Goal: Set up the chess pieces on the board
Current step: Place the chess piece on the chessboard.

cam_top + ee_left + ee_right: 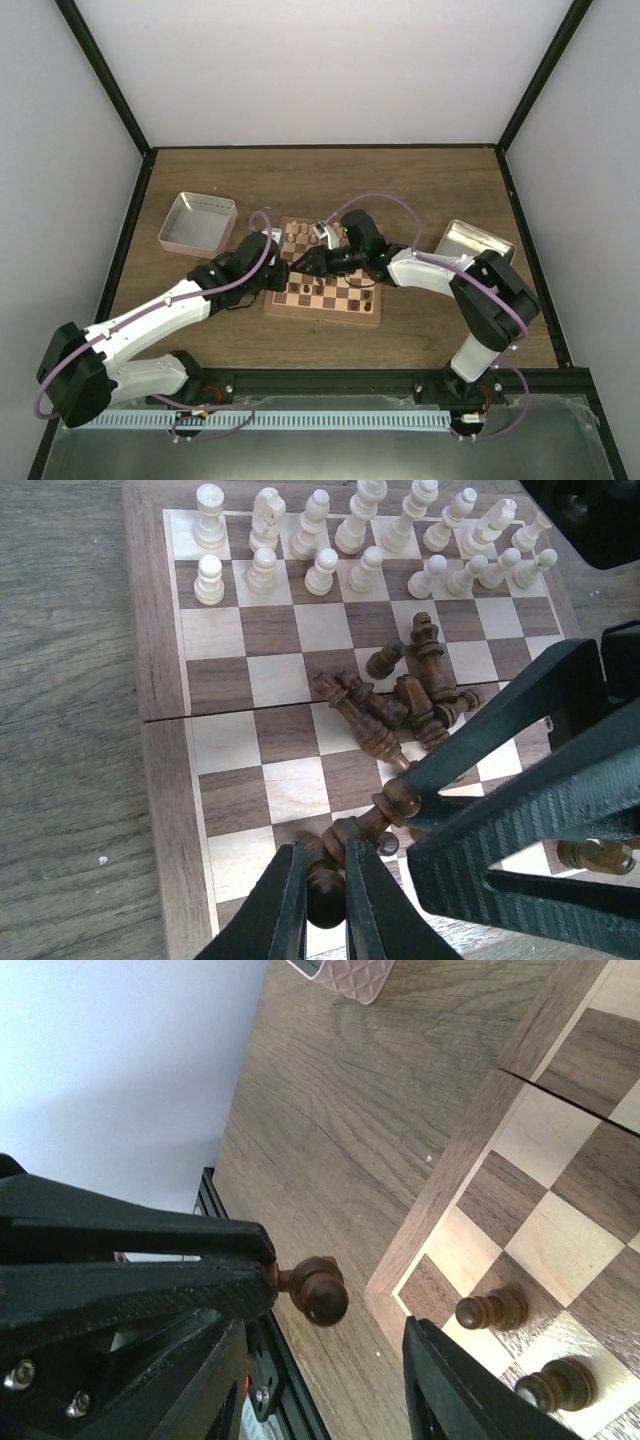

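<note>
I have both arms reaching in over the board (162,810), which sits in the middle of the surface (420,180), between a pale tray (197,222) at the far left and a metal tray (478,243) at the right.

My left hand (322,865) is at the board's left side, low over the squares. Its fingers are pressed together on a dark piece (325,900), pinching it below the rounded top.

My right hand (345,1310) comes in from the right and meets the left one there. Its fingers are spread. The rounded top of the left hand's piece (318,1292) is in the gap between them.

The cream pieces (365,540) stand upright in two rows along the far edge of the board. A heap of dark pieces (400,705) lies tipped over near the middle squares, touching one another. In the right wrist view two dark pawns (490,1310) stand on squares near the board's corner, side by side and apart.
</note>
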Robot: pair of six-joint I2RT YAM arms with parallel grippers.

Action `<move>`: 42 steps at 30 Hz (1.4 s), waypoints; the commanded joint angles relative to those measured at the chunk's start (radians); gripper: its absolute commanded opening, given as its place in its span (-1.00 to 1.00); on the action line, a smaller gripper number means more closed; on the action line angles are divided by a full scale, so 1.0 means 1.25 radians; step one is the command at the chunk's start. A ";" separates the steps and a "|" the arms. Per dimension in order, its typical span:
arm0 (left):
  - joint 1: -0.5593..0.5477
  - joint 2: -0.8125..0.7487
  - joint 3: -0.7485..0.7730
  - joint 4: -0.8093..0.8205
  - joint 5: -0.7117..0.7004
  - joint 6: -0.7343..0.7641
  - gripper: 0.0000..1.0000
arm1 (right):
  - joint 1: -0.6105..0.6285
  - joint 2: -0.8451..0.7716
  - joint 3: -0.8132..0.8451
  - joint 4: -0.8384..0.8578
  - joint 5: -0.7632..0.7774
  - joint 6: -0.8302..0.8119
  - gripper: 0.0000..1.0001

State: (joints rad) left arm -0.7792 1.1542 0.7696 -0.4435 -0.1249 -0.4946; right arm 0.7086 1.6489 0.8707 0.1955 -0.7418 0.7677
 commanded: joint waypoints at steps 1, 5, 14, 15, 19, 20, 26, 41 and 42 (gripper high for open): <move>0.003 -0.007 -0.005 0.019 0.012 0.008 -0.92 | 0.004 0.011 0.031 0.051 -0.013 0.025 -0.19; 0.003 -0.006 -0.004 0.019 0.013 0.008 -0.92 | 0.004 0.013 0.030 0.060 -0.004 0.032 -0.34; 0.003 -0.006 -0.001 0.014 0.014 0.008 -0.92 | 0.004 0.024 0.030 0.073 0.000 0.033 -0.59; 0.003 -0.005 -0.002 0.014 0.013 0.008 -0.92 | 0.004 0.026 0.030 0.074 -0.001 0.032 -0.63; 0.002 -0.001 -0.001 0.014 0.013 0.009 -0.92 | 0.004 0.027 0.024 0.073 0.004 0.029 -0.74; 0.002 -0.001 -0.002 0.014 0.013 0.010 -0.92 | 0.003 0.026 0.024 0.074 0.009 0.028 -0.78; 0.002 0.004 -0.002 0.011 0.007 0.010 -0.92 | 0.004 0.027 0.024 0.055 0.039 0.016 -0.66; 0.003 0.117 0.008 -0.056 -0.052 -0.024 -0.90 | 0.004 -0.044 -0.031 -0.027 0.180 -0.032 -0.40; 0.003 0.131 0.008 -0.059 -0.054 -0.026 -0.90 | 0.004 -0.049 -0.036 -0.032 0.187 -0.033 -0.39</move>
State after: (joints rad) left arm -0.7792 1.2667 0.7696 -0.4721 -0.1642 -0.5056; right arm 0.7086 1.6360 0.8463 0.1940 -0.5705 0.7559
